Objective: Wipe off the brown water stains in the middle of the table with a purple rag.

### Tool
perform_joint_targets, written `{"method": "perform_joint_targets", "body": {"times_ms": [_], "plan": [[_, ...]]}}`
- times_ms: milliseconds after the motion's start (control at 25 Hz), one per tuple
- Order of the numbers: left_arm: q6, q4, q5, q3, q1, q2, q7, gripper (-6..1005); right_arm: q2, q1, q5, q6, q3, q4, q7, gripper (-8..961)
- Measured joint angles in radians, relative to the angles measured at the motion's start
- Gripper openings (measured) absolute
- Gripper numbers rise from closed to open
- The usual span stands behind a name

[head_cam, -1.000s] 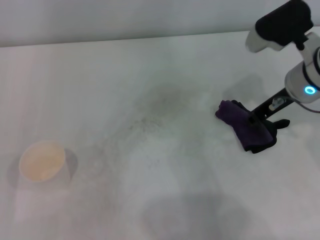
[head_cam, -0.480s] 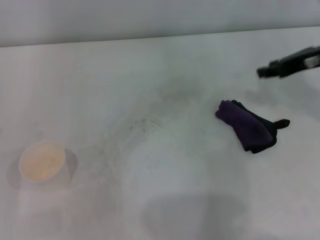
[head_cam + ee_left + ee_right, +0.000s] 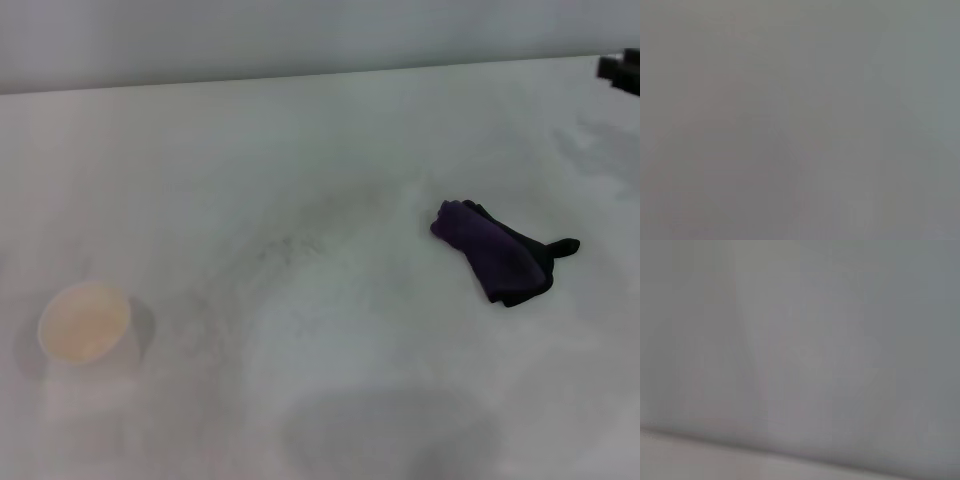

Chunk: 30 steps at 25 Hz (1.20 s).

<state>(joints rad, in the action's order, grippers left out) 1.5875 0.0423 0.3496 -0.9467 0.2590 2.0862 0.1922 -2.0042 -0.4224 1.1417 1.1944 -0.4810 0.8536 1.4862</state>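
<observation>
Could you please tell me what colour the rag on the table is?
The rag is dark purple with black edging, clearest in the head view.

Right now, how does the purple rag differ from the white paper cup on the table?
The purple rag is dark, soft and crumpled flat; the white paper cup is pale, rigid and stands upright, open on top. The rag lies toward the robot's right, the cup far to its left. Both rest on the table, and no gripper touches either.

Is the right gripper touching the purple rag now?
Apart. In the head view the purple rag lies alone on the table, and only a dark bit of the right gripper shows at the far right edge, bare table between.
</observation>
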Motion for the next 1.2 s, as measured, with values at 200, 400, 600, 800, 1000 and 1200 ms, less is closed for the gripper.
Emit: {"method": "perform_joint_targets", "body": {"times_ms": [200, 400, 600, 800, 1000, 1200], "plan": [[0.0, 0.0, -0.001, 0.0, 0.002, 0.0, 0.0, 892, 0.001, 0.028, 0.196, -0.084, 0.063, -0.136, 0.238, 426], [0.0, 0.0, -0.002, 0.0, 0.003, 0.0, -0.002, 892, 0.001, 0.043, 0.47, -0.109, 0.088, -0.319, 0.551, 427], [0.0, 0.001, -0.002, 0.0, 0.011, 0.0, -0.009, 892, -0.001, 0.036, 0.602, -0.103, 0.098, -0.434, 0.753, 428], [0.0, 0.002, -0.018, 0.01, 0.027, 0.002, -0.053, 892, -0.006, 0.04, 0.644, -0.1, 0.103, -0.472, 0.8, 430], [0.0, 0.002, -0.053, 0.024, 0.029, 0.001, -0.054, 893, -0.007, 0.046, 0.737, -0.04, 0.105, -0.563, 0.938, 431], [0.0, -0.005, -0.046, 0.022, 0.039, -0.003, -0.055, 892, -0.007, 0.073, 0.811, 0.048, 0.106, -0.637, 1.086, 432]]}}
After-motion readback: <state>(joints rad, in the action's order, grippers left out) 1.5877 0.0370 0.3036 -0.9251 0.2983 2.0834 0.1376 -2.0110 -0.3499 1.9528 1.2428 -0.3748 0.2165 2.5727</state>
